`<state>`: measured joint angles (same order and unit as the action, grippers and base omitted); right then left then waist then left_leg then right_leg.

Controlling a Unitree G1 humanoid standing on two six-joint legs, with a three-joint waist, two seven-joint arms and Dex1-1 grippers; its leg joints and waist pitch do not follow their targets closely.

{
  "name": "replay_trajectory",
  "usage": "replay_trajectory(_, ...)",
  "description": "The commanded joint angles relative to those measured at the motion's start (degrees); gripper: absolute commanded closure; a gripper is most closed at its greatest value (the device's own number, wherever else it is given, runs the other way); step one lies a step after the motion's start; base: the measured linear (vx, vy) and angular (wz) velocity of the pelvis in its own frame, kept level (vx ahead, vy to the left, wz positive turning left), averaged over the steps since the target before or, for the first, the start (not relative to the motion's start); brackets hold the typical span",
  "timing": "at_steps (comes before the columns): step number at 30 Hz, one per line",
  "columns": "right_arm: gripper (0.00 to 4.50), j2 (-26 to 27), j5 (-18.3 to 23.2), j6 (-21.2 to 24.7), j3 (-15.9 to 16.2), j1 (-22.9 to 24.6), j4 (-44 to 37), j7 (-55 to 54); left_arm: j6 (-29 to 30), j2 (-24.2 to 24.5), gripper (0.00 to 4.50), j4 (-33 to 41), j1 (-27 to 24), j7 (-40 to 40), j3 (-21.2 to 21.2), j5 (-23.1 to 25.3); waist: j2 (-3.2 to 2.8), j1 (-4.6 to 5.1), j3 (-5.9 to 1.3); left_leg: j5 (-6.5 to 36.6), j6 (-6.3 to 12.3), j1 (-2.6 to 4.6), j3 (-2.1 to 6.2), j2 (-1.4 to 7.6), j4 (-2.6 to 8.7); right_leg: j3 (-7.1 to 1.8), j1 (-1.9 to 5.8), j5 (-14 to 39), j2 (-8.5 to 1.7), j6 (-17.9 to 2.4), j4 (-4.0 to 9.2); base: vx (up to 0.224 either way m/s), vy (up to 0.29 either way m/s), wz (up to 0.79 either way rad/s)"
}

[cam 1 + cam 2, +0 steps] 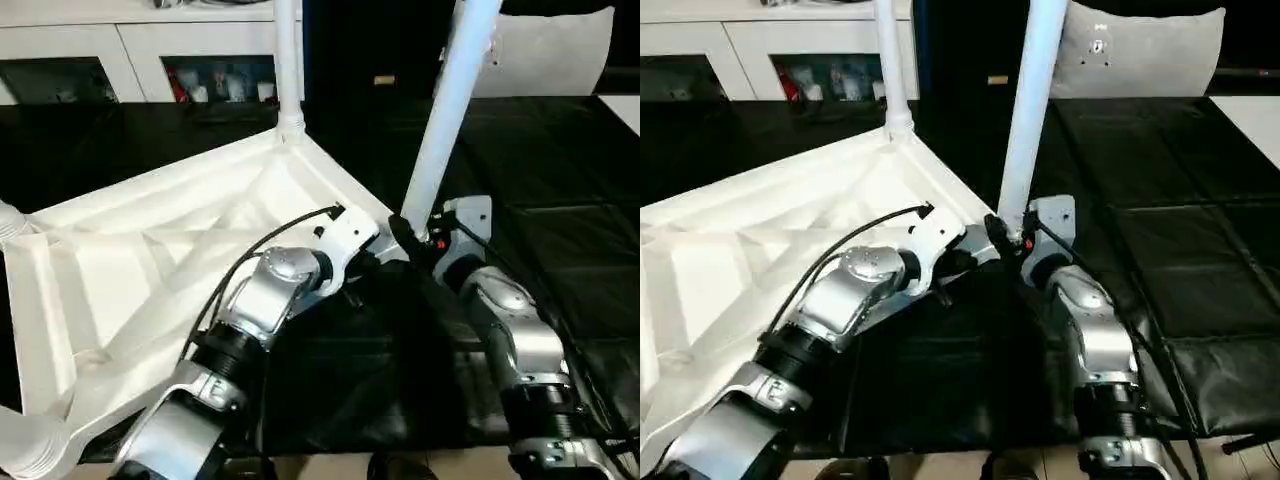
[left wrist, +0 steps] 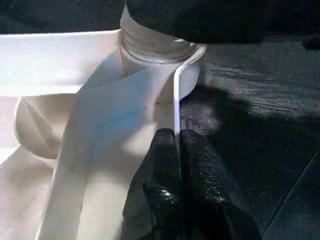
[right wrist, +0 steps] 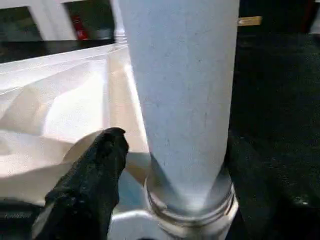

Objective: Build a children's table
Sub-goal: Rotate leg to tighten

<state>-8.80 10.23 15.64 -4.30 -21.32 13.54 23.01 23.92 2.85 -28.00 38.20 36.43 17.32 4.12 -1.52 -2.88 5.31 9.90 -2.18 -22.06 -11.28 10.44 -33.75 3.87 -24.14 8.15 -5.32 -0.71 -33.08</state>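
The white table top [image 1: 150, 270] lies upside down on the black work surface, ribbed underside up. One leg [image 1: 288, 60] stands in the far corner socket. A second leg [image 1: 445, 110] stands in the near right corner socket [image 3: 190, 210], its top leaning a little right. My right gripper [image 1: 412, 235] is at this leg's base and stands open. One black finger [image 3: 95, 175] shows beside the leg with a small gap, and the other finger is hidden. My left gripper [image 2: 176, 142] is shut on the top's thin rim [image 2: 176, 100] just next to that socket.
Two more round corner sockets show at the left [image 1: 10, 222] and near left [image 1: 35, 450]. White cabinets [image 1: 130, 40] stand behind the work surface. A white cushion [image 1: 550, 50] lies at the back right. Black cover [image 1: 560, 160] stretches to the right.
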Motion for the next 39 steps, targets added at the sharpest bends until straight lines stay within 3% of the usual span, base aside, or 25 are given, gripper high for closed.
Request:
replay_trajectory(1, 0.86, -2.9, 1.6, -0.2, -0.3, 0.6, -2.0, 4.5, -3.2, 1.8, 4.5, 2.5, -0.3, 3.0, -0.1, -0.6, 0.5, -0.41, -5.35, 10.4, 4.5, 0.84, 1.12, 2.1, 3.62, -2.05, 3.68, 13.3, -2.93, -12.2, 3.56, 0.0, 0.0, 0.0)
replay_trajectory(5, 0.5, -10.0, 2.8, 0.4, 0.8, 1.2, -3.5, 14.0, -7.8, 6.5, 4.5, 3.7, -1.8, 10.9, 2.1, -0.7, 0.62, -0.64, -5.42, 9.5, 5.27, 0.76, 1.05, 2.23, 3.42, -2.15, 3.86, 11.6, -2.94, -12.8, 3.15, 0.0, 0.0, 0.0)
replay_trajectory(9, 0.05, -16.7, 4.6, 0.1, 3.3, 2.6, -5.7, 26.3, -12.1, 10.6, 4.5, 4.3, -2.6, 17.7, 4.1, -1.2, 0.65, -1.18, -5.22, 11.4, 5.22, 1.09, 1.06, 2.48, 3.47, -2.11, 3.67, 15.4, -3.12, -12.4, 3.48, 0.0, 0.0, 0.0)
replay_trajectory(12, 0.05, -20.6, 5.6, -0.4, 4.5, 3.1, -6.4, 33.2, -14.8, 13.7, 4.5, 5.9, -3.3, 23.5, 5.3, -2.2, 0.66, -1.49, -5.4, 11.4, 4.65, 1.33, 1.05, 2.71, 3.45, -2.14, 3.52, 15.4, -3.12, -12.7, 3.33, 0.0, 0.0, 0.0)
replay_trajectory(15, 0.05, -25.0, 7.3, -2.2, 6.6, 3.7, -6.9, 42.5, -17.6, 17.3, 4.5, 7.7, -4.0, 31.3, 6.7, -3.6, 0.69, -2.54, -5.42, 11.2, 4.62, 1.59, 0.91, 3.02, 3.41, -2.28, 3.28, 13.8, -3.13, -13.4, 2.88, 0.0, 0.0, 0.0)
replay_trajectory(16, 0.05, -25.8, 7.7, -2.8, 7.1, 3.6, -6.8, 45.1, -19.2, 18.7, 4.5, 7.7, -4.0, 33.8, 7.5, -3.6, 0.94, -2.72, -5.37, 11.4, 4.83, 1.47, 0.87, 2.97, 3.41, -2.22, 3.33, 14.0, -3.16, -13.5, 2.89, 0.0, 0.0, 0.0)
replay_trajectory(18, 0.05, -26.9, 8.5, -3.6, 8.1, 3.4, -6.6, 49.1, -21.5, 20.5, 4.5, 7.4, -3.8, 37.5, 8.7, -3.5, 0.82, -3.06, -5.34, 11.7, 4.93, 1.39, 0.87, 2.97, 3.34, -2.23, 3.34, 15.2, -3.32, -13.2, 2.87, 0.0, 0.0, 0.0)
replay_trajectory(20, 0.39, -27.4, 8.9, -3.6, 9.2, 3.1, -6.4, 51.8, -22.9, 21.6, 4.5, 7.5, -3.6, 39.9, 9.6, -3.4, 1.04, -3.22, -5.22, 12.1, 4.61, 1.45, 0.87, 3.01, 3.4, -2.25, 3.2, 16.7, -3.31, -12.8, 2.96, 0.0, 0.0, 0.0)
replay_trajectory(22, 0.42, -27.5, 9.3, -2.9, 9.8, 2.9, -6.4, 53.2, -23.3, 22.0, 4.5, 7.9, -3.5, 41.1, 10.0, -3.6, 0.93, -3.45, -5.16, 12.7, 3.93, 1.61, 0.86, 3.06, 3.38, -2.31, 2.94, 18.1, -3.3, -12.7, 2.99, 0.0, 0.0, 0.0)
replay_trajectory(30, 1.14, -27.4, 10.0, -1.1, 13.1, 2.1, -6.5, 57.3, -23.9, 22.4, 4.5, 10.0, -3.2, 45.0, 11.2, -5.0, 1.09, -3.43, -4.99, 14.7, 2.4, 1.53, 1.08, 3.0, 3.58, -2.33, 2.95, 22.0, -3.46, -11.4, 3.3, 0.0, 0.0, 0.0)
replay_trajectory(39, 1.94, -27.1, 11.3, 1.3, 14.3, 2.6, -6.6, 59.6, -24.6, 21.9, 4.5, 9.6, -2.8, 46.4, 11.3, -5.8, 0.96, -3.58, -5.23, 12.8, 2.89, 1.41, 1.01, 2.95, 3.37, -2.32, 3.08, 18.6, -3.31, -12.3, 2.91, 0.0, 0.0, 0.0)
